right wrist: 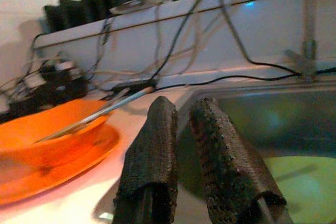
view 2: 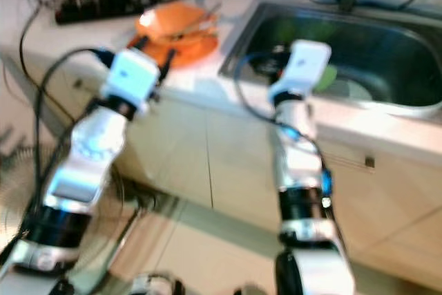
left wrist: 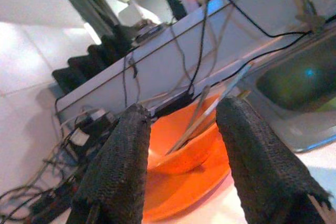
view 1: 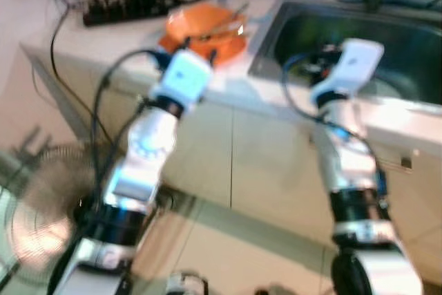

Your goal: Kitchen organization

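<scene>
Task progress: early, by the look of it; nothing is held and no item appears relocated.
Orange bowl (view 1: 204,24): sits on an orange plate (left wrist: 194,190) on the countertop (view 1: 103,41), just left of the sink (view 1: 387,39); utensils (left wrist: 205,116) lean inside it.
Left gripper (left wrist: 184,145): fingers spread apart, empty, aimed at the bowl, near it but not touching.
Right gripper (right wrist: 181,150): fingers slightly apart, empty, at the sink's near-left rim.
Sink contents: a green item (right wrist: 302,182) lies at the bottom.
Remaining work: likely grasping and moving the bowl set.
Edges: counter front edge lies directly under both wrists.
Obstructions: cables (left wrist: 202,40) and a power strip (view 1: 121,8) crowd the back wall.
Open room: bare counter between plate and sink.
</scene>
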{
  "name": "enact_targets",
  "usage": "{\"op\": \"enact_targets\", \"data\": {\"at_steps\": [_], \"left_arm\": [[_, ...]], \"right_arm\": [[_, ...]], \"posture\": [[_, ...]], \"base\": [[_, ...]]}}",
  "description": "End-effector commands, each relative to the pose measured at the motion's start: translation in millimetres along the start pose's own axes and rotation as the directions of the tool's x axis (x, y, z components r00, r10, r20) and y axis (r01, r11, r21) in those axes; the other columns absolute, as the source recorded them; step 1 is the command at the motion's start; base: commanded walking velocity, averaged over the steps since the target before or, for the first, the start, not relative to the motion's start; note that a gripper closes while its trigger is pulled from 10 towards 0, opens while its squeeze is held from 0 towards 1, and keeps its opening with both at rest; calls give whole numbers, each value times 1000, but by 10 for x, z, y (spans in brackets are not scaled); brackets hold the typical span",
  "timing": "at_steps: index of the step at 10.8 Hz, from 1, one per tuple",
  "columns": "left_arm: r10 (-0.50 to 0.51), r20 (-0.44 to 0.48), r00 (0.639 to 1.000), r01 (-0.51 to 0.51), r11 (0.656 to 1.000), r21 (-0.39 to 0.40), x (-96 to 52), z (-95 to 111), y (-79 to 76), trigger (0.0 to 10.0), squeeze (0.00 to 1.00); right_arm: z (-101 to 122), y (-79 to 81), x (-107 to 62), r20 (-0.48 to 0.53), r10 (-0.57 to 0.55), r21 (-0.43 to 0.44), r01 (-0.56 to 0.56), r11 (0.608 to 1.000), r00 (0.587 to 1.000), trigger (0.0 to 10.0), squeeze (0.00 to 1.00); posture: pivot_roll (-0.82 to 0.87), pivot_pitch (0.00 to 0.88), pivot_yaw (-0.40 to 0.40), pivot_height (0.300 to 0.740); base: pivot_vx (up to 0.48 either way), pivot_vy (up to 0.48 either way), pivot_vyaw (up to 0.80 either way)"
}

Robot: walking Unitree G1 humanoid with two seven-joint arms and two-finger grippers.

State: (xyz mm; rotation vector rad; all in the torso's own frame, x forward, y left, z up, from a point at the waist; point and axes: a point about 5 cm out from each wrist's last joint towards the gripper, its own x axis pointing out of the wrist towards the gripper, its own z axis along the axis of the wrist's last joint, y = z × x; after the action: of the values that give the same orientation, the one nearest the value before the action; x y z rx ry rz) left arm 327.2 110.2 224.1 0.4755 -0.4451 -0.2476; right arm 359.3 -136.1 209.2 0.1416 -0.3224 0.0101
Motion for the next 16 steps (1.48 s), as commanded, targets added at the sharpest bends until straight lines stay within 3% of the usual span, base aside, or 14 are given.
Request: {"op": "enact_targets", "data": {"at_steps": [1,6,16], "left_arm": [[6,-5,1000,-6,1000,9,9,4,0,10000,0],[14,-7,1000,-14,1000,15,11,3,5,10000,0],[36,27,999,-37,999,30,61,83,38,10000,0]], "right_arm": [[40,7,5,14,7,5,-7,1000,1000,10000,0],[36,43,5,13,28,20,-28,999,1000,10000,0],[51,91,12,25,51,42,-52,998,998,10000,0]], "posture": [[113,97,29,740],[114,95,29,740],[114,81,30,740]], "base": [[0,0,0],[96,0,-259],[264,0,-240]]}}
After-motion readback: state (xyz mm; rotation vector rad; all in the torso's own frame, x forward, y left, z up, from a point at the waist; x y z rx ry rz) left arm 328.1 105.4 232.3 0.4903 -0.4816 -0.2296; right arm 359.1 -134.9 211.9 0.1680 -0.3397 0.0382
